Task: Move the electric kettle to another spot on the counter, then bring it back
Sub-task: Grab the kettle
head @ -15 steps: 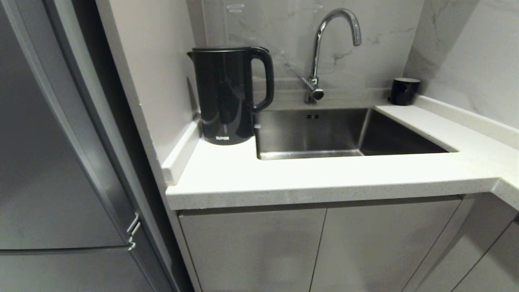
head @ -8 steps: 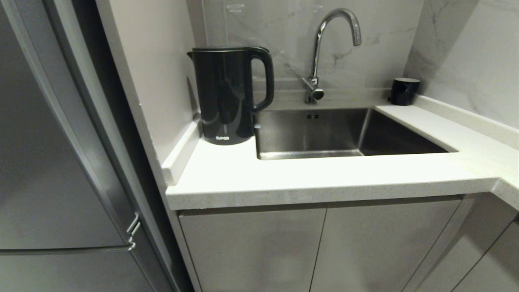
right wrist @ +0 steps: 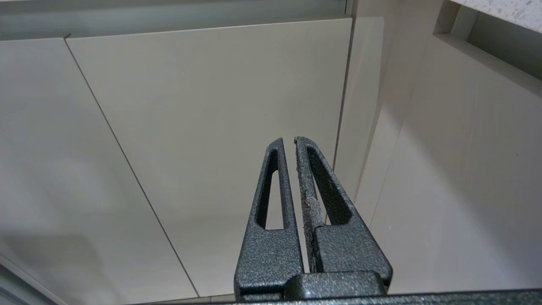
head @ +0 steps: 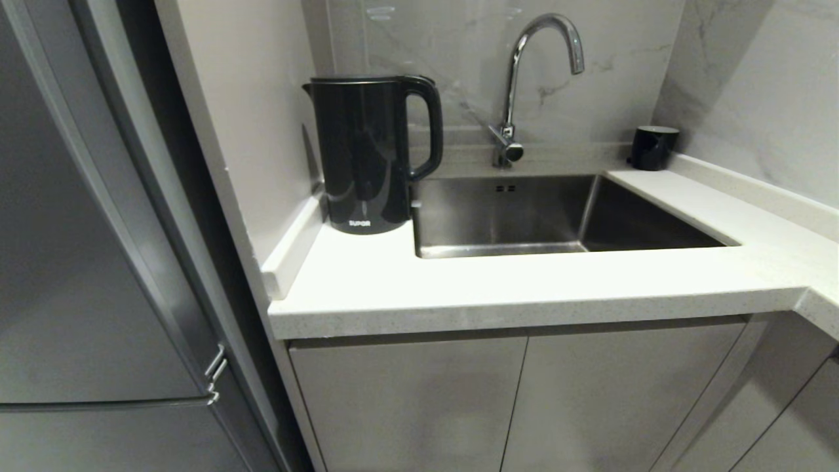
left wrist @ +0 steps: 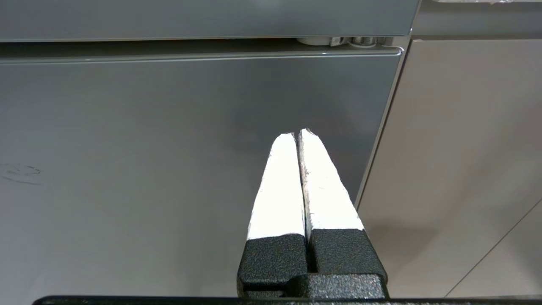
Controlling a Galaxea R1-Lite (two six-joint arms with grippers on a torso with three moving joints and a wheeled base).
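Your left claw (left wrist: 297, 134) is pinched shut on nothing, facing a grey appliance door (left wrist: 169, 148). Your right claw (right wrist: 288, 143) is closed too, empty, facing the cabinet doors (right wrist: 203, 118) under the tabletop (head: 524, 288). Electric kettle (head: 367, 154) stands upright on that tabletop, well above both claws, just beside the sink (head: 524, 210), handle toward the faucet (head: 524, 78).

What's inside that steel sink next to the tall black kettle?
The stainless steel sink shows bare back and side walls with two small slots. Its floor is mostly hidden by the white speckled counter front edge. The tall glossy black kettle stands beside it.
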